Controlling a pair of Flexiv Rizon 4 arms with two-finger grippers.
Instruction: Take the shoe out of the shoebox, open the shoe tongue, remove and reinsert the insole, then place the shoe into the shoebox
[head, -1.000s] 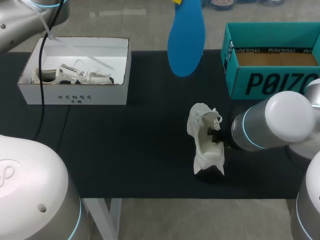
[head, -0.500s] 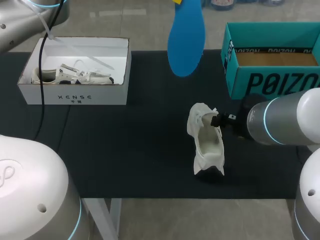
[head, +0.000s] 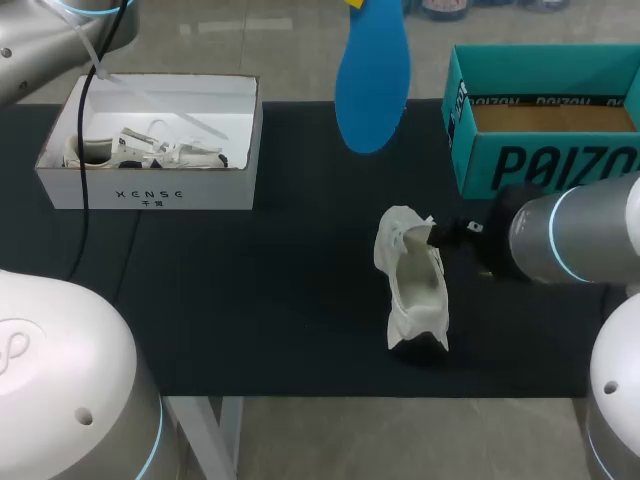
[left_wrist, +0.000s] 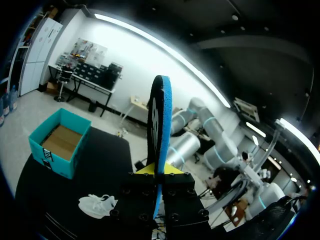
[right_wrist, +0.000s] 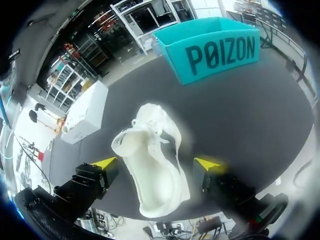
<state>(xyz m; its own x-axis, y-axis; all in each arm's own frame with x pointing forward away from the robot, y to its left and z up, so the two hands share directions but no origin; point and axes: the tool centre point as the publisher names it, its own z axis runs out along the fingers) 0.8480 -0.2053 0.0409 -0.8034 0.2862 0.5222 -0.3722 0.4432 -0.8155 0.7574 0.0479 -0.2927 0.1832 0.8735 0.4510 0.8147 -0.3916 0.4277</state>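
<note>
The white shoe (head: 410, 290) lies on the black table mat, its mouth gaping upward. My right gripper (head: 443, 236) is at the shoe's right side near the tongue, open. In the right wrist view the shoe (right_wrist: 155, 160) lies ahead of and between the wide-spread fingers of my right gripper (right_wrist: 155, 163), and neither yellow tip touches it. High above the table's far edge, my left gripper (left_wrist: 159, 172) is shut on the blue insole (head: 372, 80), which stands upright out of the fingers (left_wrist: 161, 125). The teal shoebox (head: 545, 150) stands open at the back right.
A white box (head: 150, 185) holding other pale shoes (head: 140, 150) sits at the back left. The table's front edge runs on the near side of the shoe's heel. Bare mat stretches between the white box and the shoe.
My right gripper has opened wide, come out of the shoe's mouth and risen. The shoe stays in place. The left arm and insole have not moved.
</note>
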